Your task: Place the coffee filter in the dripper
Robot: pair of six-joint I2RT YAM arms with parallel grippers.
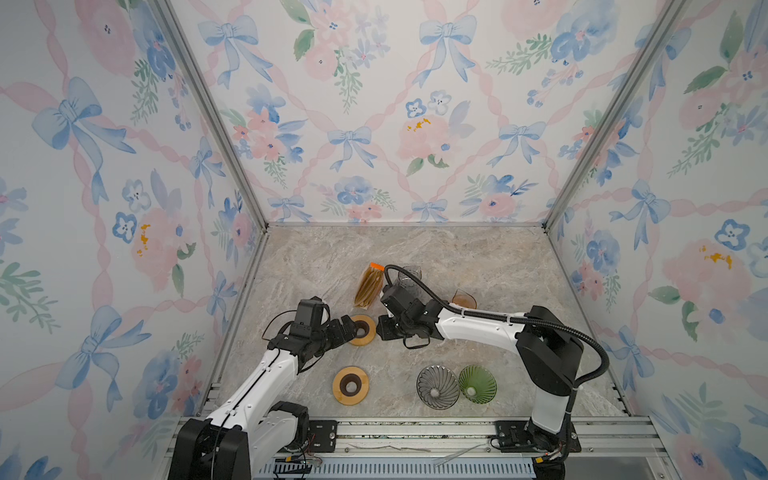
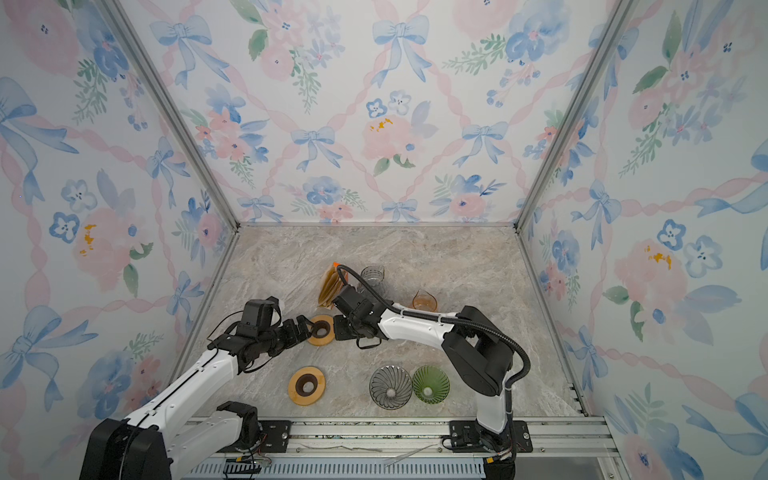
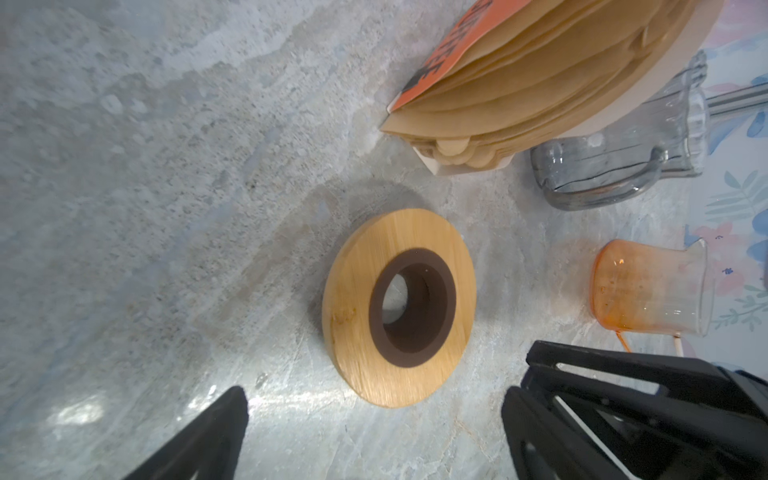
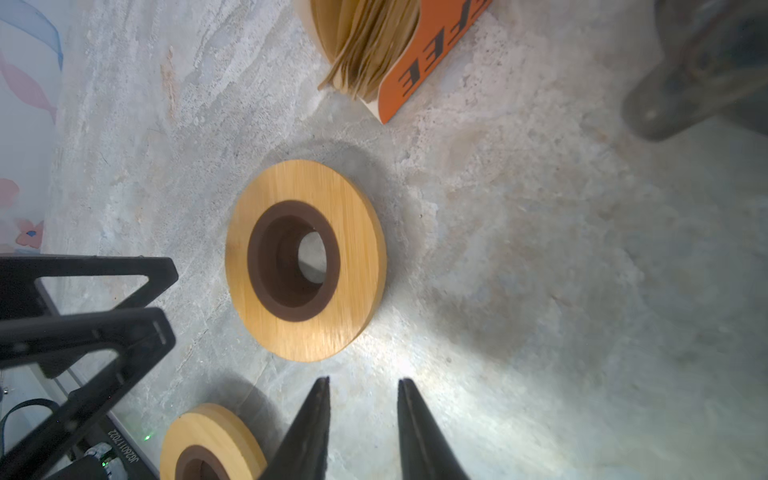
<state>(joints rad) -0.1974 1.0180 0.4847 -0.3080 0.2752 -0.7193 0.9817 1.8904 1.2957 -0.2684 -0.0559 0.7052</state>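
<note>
A stone table (image 1: pixel 478 257) is seen in both top views. Near the middle of the frame the left gripper (image 3: pixel 374 397) is held wide open and empty. The right gripper (image 4: pixel 363 380) is held a little open, with nothing in it. The pack of paper filters (image 1: pixel 368 286) is stood just above them. A grey dripper (image 1: pixel 437 386) and a green dripper (image 1: pixel 477 383) are set side by side at the lower right, well apart from the pack. A wooden ring (image 1: pixel 362 330) lies between the grippers, perhaps touched by the left one.

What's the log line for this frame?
left hand open, at far wooden ring | right hand slightly open, empty, opposite side | filter pack unheld | grey dripper, green dripper empty
</note>
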